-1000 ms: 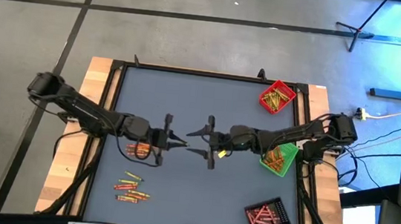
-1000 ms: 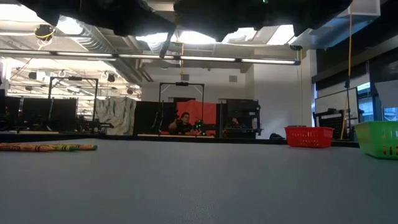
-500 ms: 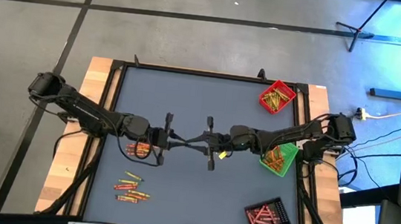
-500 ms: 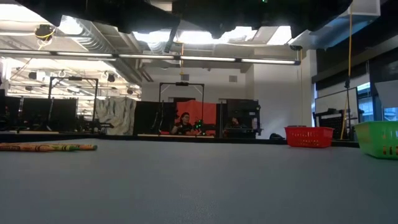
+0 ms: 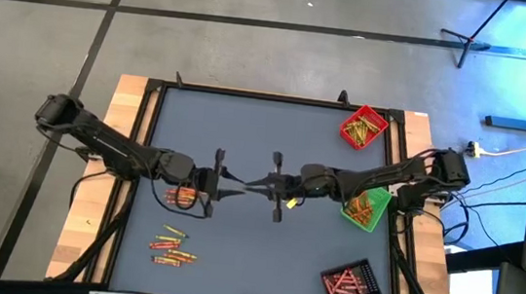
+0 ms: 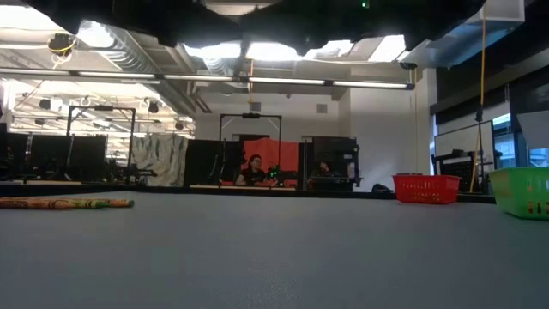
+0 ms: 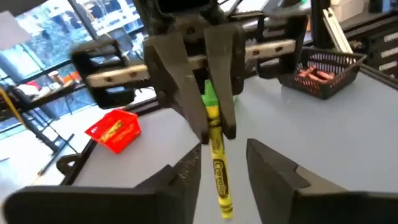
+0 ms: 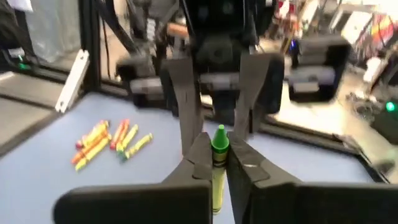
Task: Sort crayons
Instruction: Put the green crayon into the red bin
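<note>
A yellow-green crayon [image 7: 217,165] hangs in mid-air over the middle of the table. My right gripper [image 8: 219,163] is shut on it. My left gripper [image 7: 222,177] faces it from the table's left, open, with one finger on each side of the crayon's free end. In the high view the two grippers meet tip to tip, the left gripper [image 5: 235,185] and the right gripper [image 5: 257,184]. Loose crayons [image 5: 172,245] lie flat on the table near the front left. More crayons [image 5: 179,196] lie under my left arm. My right gripper pinches the crayon between its two fingers [image 8: 200,158], with the green tip [image 8: 219,134] sticking up above the fingertips. The fingers come level from the table's right and lie across the crayon. The crayon is lifted clear of the table, roughly upright, green tip up.
A red tray [image 5: 363,126] with crayons stands at the far right. A green tray [image 5: 366,207] sits under my right arm and a black tray [image 5: 350,283] at the near right. The low view shows crayons [image 6: 64,203] at the left and people in the room behind.
My right gripper, wide open a second ago, has shut on the crayon. My left gripper, which held the crayon then, has opened and let go of it. Both arms have stayed in place over the table's middle.
</note>
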You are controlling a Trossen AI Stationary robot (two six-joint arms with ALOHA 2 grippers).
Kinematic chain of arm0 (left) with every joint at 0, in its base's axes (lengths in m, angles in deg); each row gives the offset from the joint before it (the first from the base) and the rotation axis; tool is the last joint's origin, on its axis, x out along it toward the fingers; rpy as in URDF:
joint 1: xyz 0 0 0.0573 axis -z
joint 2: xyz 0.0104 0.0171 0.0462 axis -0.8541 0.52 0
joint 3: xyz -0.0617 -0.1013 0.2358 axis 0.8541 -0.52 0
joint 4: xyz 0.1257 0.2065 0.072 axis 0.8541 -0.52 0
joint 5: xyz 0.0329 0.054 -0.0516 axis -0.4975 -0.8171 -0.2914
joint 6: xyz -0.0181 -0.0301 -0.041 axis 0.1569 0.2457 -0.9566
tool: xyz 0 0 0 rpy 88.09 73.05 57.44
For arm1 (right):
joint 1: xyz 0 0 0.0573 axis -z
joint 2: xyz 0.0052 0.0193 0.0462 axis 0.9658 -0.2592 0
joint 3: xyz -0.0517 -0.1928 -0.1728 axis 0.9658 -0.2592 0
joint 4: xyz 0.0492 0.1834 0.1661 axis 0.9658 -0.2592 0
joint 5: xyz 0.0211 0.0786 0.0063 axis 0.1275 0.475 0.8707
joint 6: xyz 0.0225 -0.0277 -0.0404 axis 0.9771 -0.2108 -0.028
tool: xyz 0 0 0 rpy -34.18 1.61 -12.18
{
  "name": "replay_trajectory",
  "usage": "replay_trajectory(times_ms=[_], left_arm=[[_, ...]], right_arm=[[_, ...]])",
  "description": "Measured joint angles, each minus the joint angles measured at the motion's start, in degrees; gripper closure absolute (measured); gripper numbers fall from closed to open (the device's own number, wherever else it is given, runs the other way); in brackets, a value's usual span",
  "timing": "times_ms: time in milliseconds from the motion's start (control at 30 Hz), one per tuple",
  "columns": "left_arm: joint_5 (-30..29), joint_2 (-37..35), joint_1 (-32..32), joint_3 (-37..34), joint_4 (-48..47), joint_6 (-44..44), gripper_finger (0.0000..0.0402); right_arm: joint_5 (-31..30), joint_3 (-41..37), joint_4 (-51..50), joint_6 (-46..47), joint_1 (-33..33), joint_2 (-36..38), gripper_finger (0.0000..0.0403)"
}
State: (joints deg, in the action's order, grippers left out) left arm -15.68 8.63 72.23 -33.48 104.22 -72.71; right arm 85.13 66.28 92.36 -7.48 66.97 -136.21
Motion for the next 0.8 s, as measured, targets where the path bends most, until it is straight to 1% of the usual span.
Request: replay_trajectory(times_ms=[67, 167, 300, 433, 633, 700, 800], left_arm=[[-1.91, -2.21, 1.0, 0.09, -2.73, -0.3, 0.0282], [-5.67, -5.02, 2.37, 0.11, -8.11, -0.39, 0.0278], [-8.31, -7.45, 3.49, 0.11, -12.92, -0.81, 0.0277], [-8.33, -7.48, 3.65, 0.09, -13.37, -1.07, 0.0277], [-8.27, -7.48, 3.65, 0.09, -13.34, -1.09, 0.0277], [-8.2, -7.48, 3.62, 0.1, -13.36, -1.05, 0.0277], [-8.18, -7.48, 3.61, 0.09, -13.36, -1.07, 0.0277]], right_arm=[[-1.38, 0.91, -6.72, 0.53, -0.67, 1.72, 0.0383], [-4.72, 3.86, -19.52, 1.66, -1.71, 4.41, 0.0373], [-9.34, 9.01, -38.54, 4.7, -3.66, 7.22, 0.0383], [-11.64, 14.21, -55.24, 10.63, -5.78, 9.0, 0.0387], [-12.69, 21.03, -77.21, 23.31, -9.92, 9.67, 0.0376], [-15.45, 22.38, -83.31, 28.16, -11.81, 9.67, 0.0381], [-19.05, 23.53, -89.67, 33.78, -14.41, 9.67, 0.0387]])
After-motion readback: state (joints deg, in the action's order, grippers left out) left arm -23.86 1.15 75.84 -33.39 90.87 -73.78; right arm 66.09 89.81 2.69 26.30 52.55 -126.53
